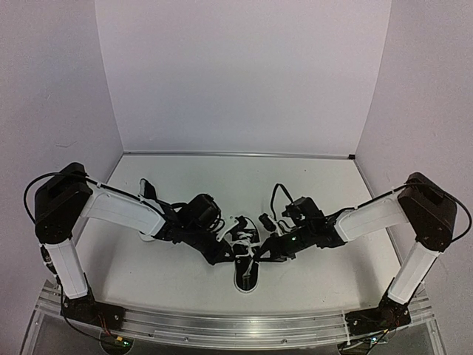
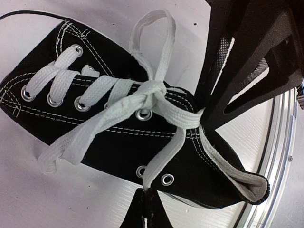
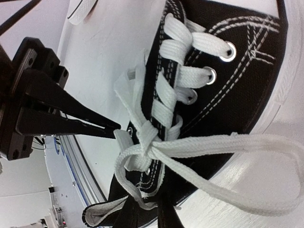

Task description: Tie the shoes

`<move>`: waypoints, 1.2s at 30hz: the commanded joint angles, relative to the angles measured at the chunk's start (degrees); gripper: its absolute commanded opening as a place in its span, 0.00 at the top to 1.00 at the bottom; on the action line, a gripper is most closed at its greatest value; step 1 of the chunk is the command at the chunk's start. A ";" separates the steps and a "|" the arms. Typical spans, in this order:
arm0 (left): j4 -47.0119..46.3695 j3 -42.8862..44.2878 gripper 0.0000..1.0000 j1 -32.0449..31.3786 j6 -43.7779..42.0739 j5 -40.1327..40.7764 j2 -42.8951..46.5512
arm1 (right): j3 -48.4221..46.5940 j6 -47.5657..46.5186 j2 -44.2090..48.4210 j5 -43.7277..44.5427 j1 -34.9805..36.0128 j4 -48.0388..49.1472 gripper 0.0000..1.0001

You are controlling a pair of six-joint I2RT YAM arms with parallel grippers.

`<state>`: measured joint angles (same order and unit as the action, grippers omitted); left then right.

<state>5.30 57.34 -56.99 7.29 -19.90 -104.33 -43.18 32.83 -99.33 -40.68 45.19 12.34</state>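
Observation:
One black shoe [image 1: 246,277] with white laces lies on the table between both grippers, toe toward the back wall. Its laces are crossed in a first knot [image 2: 149,92] with long strands and a loop trailing off. My left gripper [image 2: 147,209] is shut on a lace strand that runs from the knot down past the side eyelets. My right gripper [image 3: 148,211] is closed around a lace strand near the knot. In the overhead view the two grippers [image 1: 235,248] [image 1: 260,251] meet over the shoe's laces. A second shoe [image 1: 148,191] lies at the back left, partly hidden by the left arm.
The second shoe's white toe cap [image 3: 80,10] shows at the top edge of the right wrist view. The table's aluminium front rail [image 2: 280,156] runs close behind the heel. White walls close the table at the back and sides.

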 commanded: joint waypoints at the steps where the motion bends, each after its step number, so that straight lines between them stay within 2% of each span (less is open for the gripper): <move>1: -1.57 -0.08 1.00 0.15 -0.40 -0.89 2.07 | 0.16 -0.36 1.33 -0.47 0.39 0.02 0.96; 2: -1.49 -0.28 1.00 0.17 -0.39 -0.73 2.45 | 0.39 -0.37 1.86 -0.38 0.43 -0.22 1.00; 11: -0.30 -3.48 1.00 0.11 -0.25 0.11 5.55 | 2.39 -0.14 6.54 0.18 0.56 -2.72 1.00; 36: -0.76 -10.02 1.00 -1.62 1.16 -1.21 8.58 | 7.84 1.61 8.08 0.71 2.16 -1.55 1.00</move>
<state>4.93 48.67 -58.12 7.58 -20.86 -98.52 -36.64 33.56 -93.71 -40.14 46.68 10.02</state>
